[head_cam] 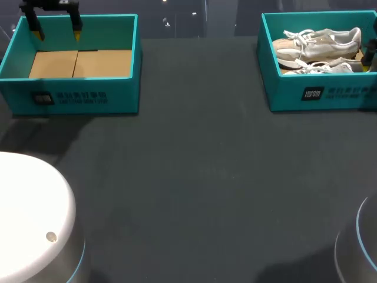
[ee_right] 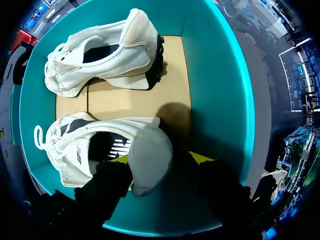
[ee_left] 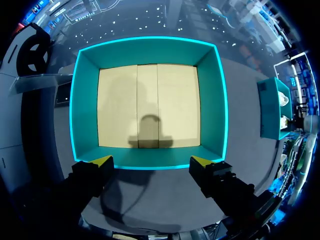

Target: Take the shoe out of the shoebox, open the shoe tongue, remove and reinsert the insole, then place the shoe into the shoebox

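Nearest in the head view, the white rounded base of the left arm [head_cam: 29,218] fills the corner, and the dark grey tabletop [head_cam: 200,177] runs away from it. At the far side, 2 teal cardboard boxes stand well apart.

Over on the left, the left teal shoebox [head_cam: 76,88] shows only its plain brown cardboard floor [ee_left: 150,105]. Its front wall carries dark print and a small dark label, both too small to read. The left gripper [head_cam: 56,26] hangs above this box, its yellow-tipped fingers spread wide with nothing between them.

Across on the right, the right teal shoebox [head_cam: 318,94] has the same dark print and a dark label on its front, again not legible. Both shoes lie inside it.

The right gripper [ee_right: 160,159] is down in that box at the near white sneaker [ee_right: 100,145], and its fingers stand apart. The suede heel sits between them. One yellow tip is at the shoe's opening, by a dark insole [ee_right: 107,147] with a white logo. The other tip stands clear of the heel on the outside.

Beyond it, the far white sneaker [ee_right: 105,55] lies tipped on its side, its dark sole turned toward the box wall. The 2 sneakers are not touching.
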Controlling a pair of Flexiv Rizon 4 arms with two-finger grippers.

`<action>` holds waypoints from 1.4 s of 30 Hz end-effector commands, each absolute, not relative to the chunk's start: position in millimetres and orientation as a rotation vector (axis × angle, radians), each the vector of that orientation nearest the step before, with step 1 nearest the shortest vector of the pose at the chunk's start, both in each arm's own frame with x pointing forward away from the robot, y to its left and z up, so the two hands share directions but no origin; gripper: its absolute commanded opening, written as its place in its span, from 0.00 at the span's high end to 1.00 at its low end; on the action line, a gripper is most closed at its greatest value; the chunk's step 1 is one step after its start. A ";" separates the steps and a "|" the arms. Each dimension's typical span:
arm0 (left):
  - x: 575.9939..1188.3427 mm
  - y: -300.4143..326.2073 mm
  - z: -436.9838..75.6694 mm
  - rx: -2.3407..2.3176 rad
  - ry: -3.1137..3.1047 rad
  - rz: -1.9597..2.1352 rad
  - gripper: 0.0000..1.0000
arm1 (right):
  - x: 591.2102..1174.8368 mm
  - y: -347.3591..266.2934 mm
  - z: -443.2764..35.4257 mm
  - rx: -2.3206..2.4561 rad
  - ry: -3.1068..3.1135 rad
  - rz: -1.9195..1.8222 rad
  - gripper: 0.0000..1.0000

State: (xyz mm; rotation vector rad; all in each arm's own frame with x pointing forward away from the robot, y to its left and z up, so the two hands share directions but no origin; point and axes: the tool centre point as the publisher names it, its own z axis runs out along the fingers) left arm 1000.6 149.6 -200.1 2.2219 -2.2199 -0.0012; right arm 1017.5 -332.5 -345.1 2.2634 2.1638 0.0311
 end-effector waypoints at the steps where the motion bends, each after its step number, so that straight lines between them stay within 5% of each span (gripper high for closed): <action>1: 1000.4 149.7 -200.0 2.222 -2.220 -0.001 0.00 | 1018.0 -332.2 -349.0 2.263 2.163 0.018 0.33; 16: 1000.4 149.7 -200.0 2.222 -2.220 -0.001 0.00 | 1017.0 -328.6 -361.0 2.275 2.160 -0.024 0.36; 23: 1000.4 149.7 -200.0 2.222 -2.220 -0.001 0.00 | 1017.0 -327.6 -364.0 2.285 2.158 -0.037 0.68; 25: 1000.4 149.7 -200.0 2.222 -2.220 -0.001 0.00 | 1016.8 -326.6 -363.7 2.287 2.156 -0.037 1.00; 42: 1000.4 149.7 -200.0 2.222 -2.220 -0.001 0.00 | 1016.1 -331.2 -341.7 2.350 2.107 -0.045 1.00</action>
